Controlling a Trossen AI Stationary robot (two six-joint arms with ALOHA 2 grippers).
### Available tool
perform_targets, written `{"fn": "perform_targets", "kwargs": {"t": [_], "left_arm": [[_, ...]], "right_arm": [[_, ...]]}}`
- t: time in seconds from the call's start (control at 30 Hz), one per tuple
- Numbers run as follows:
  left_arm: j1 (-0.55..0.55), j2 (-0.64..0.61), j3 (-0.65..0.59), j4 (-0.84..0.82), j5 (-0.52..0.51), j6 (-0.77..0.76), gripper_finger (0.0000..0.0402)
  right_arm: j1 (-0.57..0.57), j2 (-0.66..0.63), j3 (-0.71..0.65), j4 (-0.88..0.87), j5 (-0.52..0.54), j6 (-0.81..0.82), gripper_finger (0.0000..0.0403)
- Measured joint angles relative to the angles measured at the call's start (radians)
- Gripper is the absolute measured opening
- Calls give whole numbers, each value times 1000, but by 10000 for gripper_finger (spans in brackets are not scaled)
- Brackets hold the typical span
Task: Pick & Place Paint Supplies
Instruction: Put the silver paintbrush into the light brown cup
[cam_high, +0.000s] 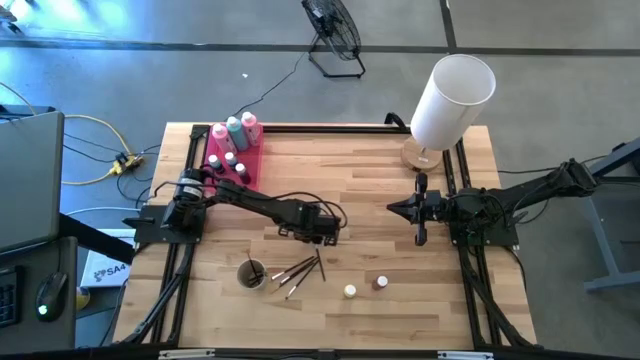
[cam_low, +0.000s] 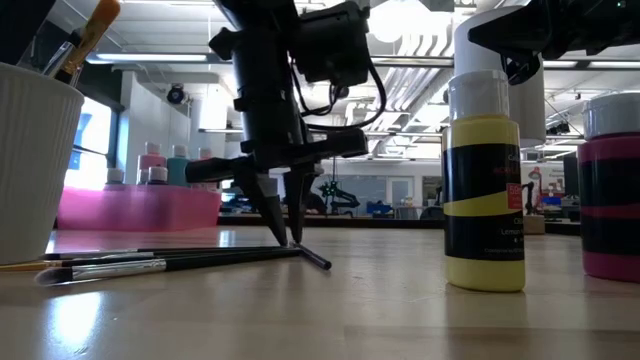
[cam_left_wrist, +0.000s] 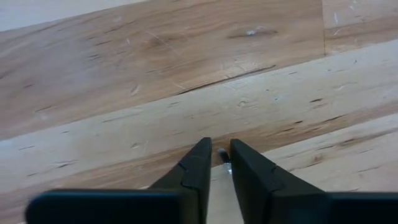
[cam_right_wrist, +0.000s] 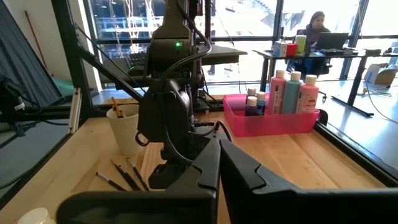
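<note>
From above, the left gripper (cam_high: 322, 246) hides the top end of one brush (cam_high: 321, 264), beside the white cup (cam_high: 252, 273). At table level its fingertips (cam_low: 274, 222) meet the table at the brush end (cam_low: 312, 256). In its wrist view, narrowly parted jaws straddle a barely visible tip. The right gripper (cam_high: 421, 207), pressed together, rests away from the cup.

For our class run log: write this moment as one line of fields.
left gripper: jaws down at table, closing around brush tip | right gripper: parked, shut | bottles: in pink tray | two paint pots: on table
</note>
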Motion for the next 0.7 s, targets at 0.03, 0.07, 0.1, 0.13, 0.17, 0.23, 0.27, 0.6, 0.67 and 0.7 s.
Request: {"fn": "perform_targets", "kwargs": {"t": [0.03, 0.07, 0.1, 0.13, 0.17, 0.23, 0.27, 0.6, 0.67, 0.7], "left_arm": [[0, 0, 0, -1, -2, 0, 45], [0, 0, -1, -2, -4, 0, 36], [0, 0, -1, -4, -4, 0, 28], [0, 0, -1, -5, -4, 5, 20], [0, 0, -1, -5, -3, 18, 13], [0, 0, -1, -4, -3, 38, 4], [0, 0, -1, -4, -3, 43, 3], [0, 2, 36, -29, -13, 255, 1], [0, 7, 67, -53, -34, 294, 1], [0, 9, 82, -52, -45, 313, 0]], "right_arm": [[0, 0, 0, 0, 0, 0, 3], [0, 0, 0, 0, 0, 0, 3], [0, 0, 0, 0, 0, 0, 3], [0, 0, 0, 0, 0, 0, 3], [0, 0, 0, 0, 0, 0, 3], [0, 0, 0, 0, 0, 0, 3], [0, 0, 0, 0, 0, 0, 3], [0, 0, 0, -8, 0, 0, 3], [0, 0, 0, -8, 0, 0, 3], [0, 0, 0, -9, 0, 0, 3]]}}
